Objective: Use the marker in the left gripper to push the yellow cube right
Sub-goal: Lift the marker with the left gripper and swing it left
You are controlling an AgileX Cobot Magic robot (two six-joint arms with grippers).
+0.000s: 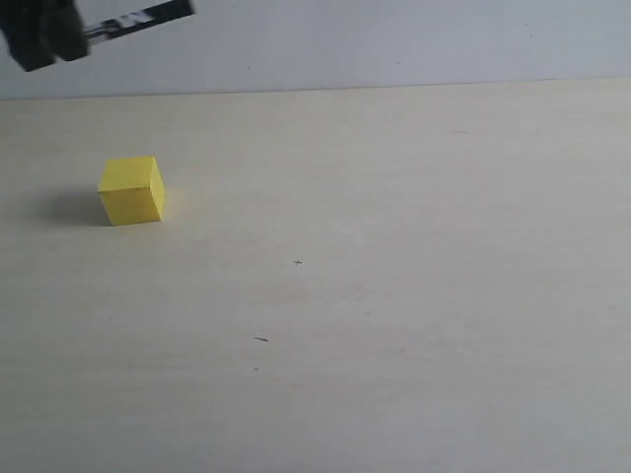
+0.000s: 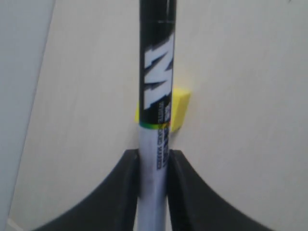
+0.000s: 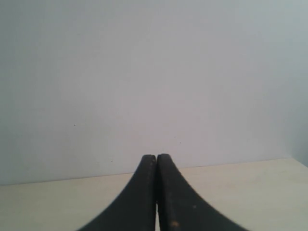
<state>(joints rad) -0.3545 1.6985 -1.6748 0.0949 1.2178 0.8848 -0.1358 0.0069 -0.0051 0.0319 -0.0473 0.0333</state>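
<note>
Left claw (image 2: 154,155) around white-barrelled, black-labelled marker (image 2: 156,91)

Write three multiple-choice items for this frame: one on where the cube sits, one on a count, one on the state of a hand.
1. In the exterior view, where on the table does the yellow cube sit?
A) left part B) centre C) far right
2. How many cubes are in view?
A) three B) one C) two
3. How is the right hand?
A) wide open B) shut on the cube C) shut, holding nothing

Answers:
1 A: the cube lies near the picture's left edge.
2 B: only a single yellow block shows.
3 C: its fingers meet with nothing between them, while the marker sits in the left hand.
</note>
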